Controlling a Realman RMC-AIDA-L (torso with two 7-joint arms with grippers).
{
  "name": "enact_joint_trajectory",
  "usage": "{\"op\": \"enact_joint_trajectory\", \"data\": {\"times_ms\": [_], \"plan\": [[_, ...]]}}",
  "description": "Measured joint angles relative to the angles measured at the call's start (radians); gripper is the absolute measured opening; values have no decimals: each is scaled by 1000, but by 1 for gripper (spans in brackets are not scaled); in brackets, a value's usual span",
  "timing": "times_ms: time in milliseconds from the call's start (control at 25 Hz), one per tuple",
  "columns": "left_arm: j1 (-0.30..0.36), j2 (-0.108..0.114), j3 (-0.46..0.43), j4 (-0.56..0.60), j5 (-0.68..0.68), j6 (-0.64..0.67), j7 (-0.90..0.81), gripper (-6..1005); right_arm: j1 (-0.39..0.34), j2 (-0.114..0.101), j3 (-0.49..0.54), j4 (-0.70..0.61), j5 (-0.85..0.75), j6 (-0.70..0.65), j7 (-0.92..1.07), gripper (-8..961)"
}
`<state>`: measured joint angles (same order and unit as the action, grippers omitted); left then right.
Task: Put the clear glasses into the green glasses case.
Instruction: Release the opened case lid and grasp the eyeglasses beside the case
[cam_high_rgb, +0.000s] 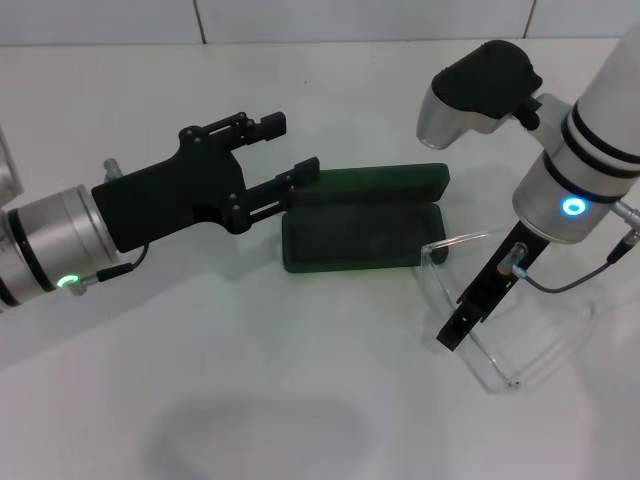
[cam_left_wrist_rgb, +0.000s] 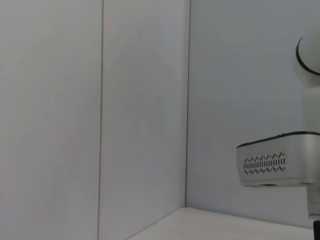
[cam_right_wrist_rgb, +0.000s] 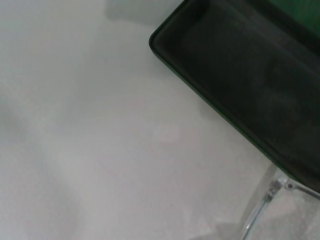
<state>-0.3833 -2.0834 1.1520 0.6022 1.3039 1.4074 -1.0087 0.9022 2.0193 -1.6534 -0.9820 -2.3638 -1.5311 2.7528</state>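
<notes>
Head view: one green glasses case (cam_high_rgb: 360, 235) lies open on the white worktop (cam_high_rgb: 250, 400), one pair of clear glasses (cam_high_rgb: 490, 320) just right of it. The right claw (cam_high_rgb: 455, 335) grips them (narrow); the left claw (cam_high_rgb: 290, 150) gapes wide at the lid.

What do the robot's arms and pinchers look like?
Both arms are silvery-white tubes with black rings. The left arm has a small green light and a thin black cable; its left gripper is chunky, black and angular, with two long fingers. The right arm has a glowing blue ring light, a thin grey cable and a black-topped silver joint; its right gripper is slim and black.
</notes>
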Motion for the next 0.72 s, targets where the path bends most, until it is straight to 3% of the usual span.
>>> {"op": "enact_joint_trajectory", "data": {"times_ms": [280,720], "plan": [[-5,-1,0,-22,-6,-1,21,643,0,2,-2,-1,0,-7,-3,762],[-6,-3,0,-46,-10,-1,43,643,-12,4,-8,-1,0,-9,-15,352]]}}
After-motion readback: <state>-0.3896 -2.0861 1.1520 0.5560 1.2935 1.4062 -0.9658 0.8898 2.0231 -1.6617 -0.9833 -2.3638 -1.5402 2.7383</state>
